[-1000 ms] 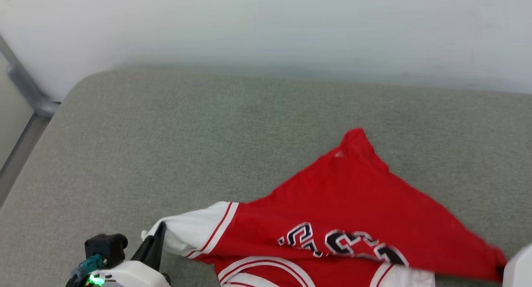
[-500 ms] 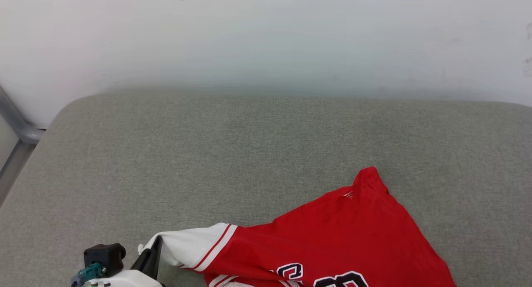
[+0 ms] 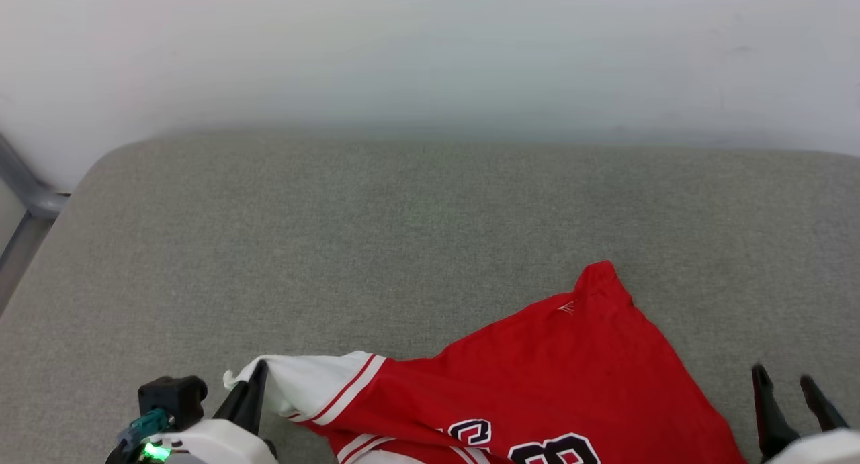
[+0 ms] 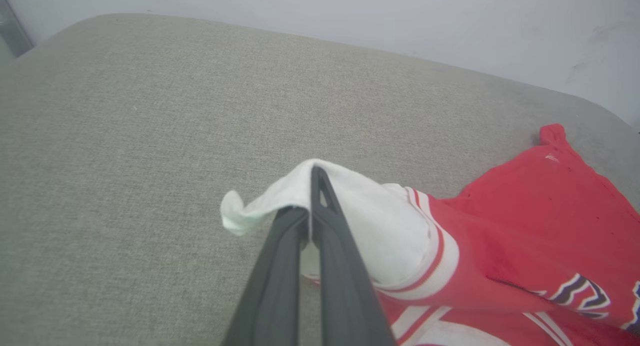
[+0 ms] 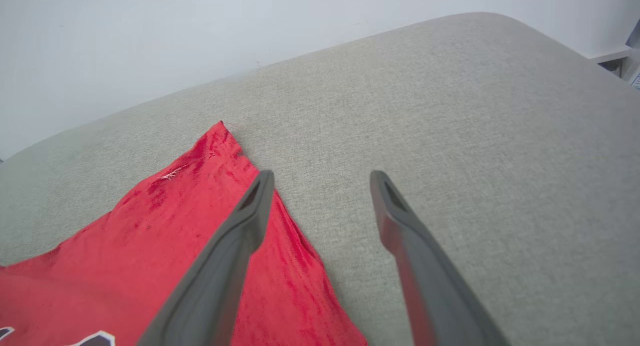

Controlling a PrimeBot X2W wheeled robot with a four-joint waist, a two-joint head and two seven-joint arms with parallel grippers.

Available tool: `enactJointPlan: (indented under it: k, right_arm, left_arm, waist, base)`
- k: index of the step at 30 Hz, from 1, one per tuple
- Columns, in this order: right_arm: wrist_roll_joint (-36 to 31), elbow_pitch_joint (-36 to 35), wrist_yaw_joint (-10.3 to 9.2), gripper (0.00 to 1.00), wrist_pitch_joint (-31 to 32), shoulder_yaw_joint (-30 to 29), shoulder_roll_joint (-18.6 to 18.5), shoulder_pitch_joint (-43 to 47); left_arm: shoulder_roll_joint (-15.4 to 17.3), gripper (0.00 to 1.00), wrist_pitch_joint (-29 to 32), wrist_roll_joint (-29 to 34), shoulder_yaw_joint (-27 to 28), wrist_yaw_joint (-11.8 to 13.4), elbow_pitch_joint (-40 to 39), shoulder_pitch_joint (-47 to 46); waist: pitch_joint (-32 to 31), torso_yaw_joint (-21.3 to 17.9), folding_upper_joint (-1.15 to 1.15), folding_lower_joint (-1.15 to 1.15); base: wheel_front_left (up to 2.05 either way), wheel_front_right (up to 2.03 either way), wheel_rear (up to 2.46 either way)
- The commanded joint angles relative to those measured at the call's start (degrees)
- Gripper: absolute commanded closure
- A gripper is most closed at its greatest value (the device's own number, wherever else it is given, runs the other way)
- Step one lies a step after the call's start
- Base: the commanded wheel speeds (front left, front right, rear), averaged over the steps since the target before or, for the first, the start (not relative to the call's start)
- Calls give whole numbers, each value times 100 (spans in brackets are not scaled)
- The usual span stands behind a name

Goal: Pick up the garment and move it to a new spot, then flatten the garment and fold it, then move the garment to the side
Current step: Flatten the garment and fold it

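Grey-green cushion (image 3: 336, 236) runs back to a pale wall (image 3: 430, 48). The garment (image 3: 551, 377) lies on it, lettered side up. My left hand (image 4: 312, 201) sits at the garment's white sleeve (image 4: 380, 221), fingers clamped together on the cloth. My right hand (image 5: 321, 178) is at the garment's opposite red edge, fingers spread wide and gripping nothing; I can't tell whether one finger touches the cloth. The head view's bottom edge cuts off the garment's near part.
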Motion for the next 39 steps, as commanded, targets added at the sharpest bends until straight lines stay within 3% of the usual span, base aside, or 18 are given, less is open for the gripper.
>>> enactJointPlan:
  k: [1, 6, 18, 25, 31, 32, 33, 39]
  right_arm:
    - [-56, 91, -2, 0, -8, 51, -57, -238]
    - [-99, 578, -2, 0, 500, 359, -354, -1242]
    - [-18, 1162, -2, 0, 3881, 1097, -1159, -3248]
    - [116, 1564, -3, 0, 4371, 1719, -1361, -3736]
    - [414, 2284, -2, 0, 4930, 1950, -1346, -3490]
    - [489, 2346, -2, 54, 5042, 1961, -1321, -3451]
    - [525, 2353, -2, 100, 5079, 1993, -1323, -3437]
    - [458, 2104, -2, 100, 4542, 1935, -1366, -3743]
  left_arm:
    - [-14, 100, -27, 42, -10, -30, -42, -107]
    - [-63, 100, -57, 107, -93, -112, -133, -379]
    - [-288, 100, -240, 243, -298, -401, -150, -1096]
    - [-402, 100, -382, 234, -343, -558, -25, -1404]
    - [-466, 100, -481, 199, -357, -631, 154, -1508]
    - [-470, 100, -498, 188, -357, -633, 180, -1514]
    - [-471, 100, -501, 179, -354, -628, 200, -1509]
    - [-426, 100, -555, 112, -268, -592, 330, -1453]
  waist:
    - [83, 44, 0, 1]
    - [414, 225, 0, 1]
    - [1228, 766, 0, 1]
    - [1665, 946, 0, 1]
    - [1766, 995, 0, 1]
    - [1759, 993, 0, 1]
    - [1746, 986, 0, 1]
    - [1527, 881, 0, 1]
  base:
    - [0, 0, 0]
    - [0, 0, 0]
    - [0, 0, 0]
    - [0, 0, 0]
    - [0, 0, 0]
    - [0, 0, 0]
    - [0, 0, 0]
    - [0, 0, 0]
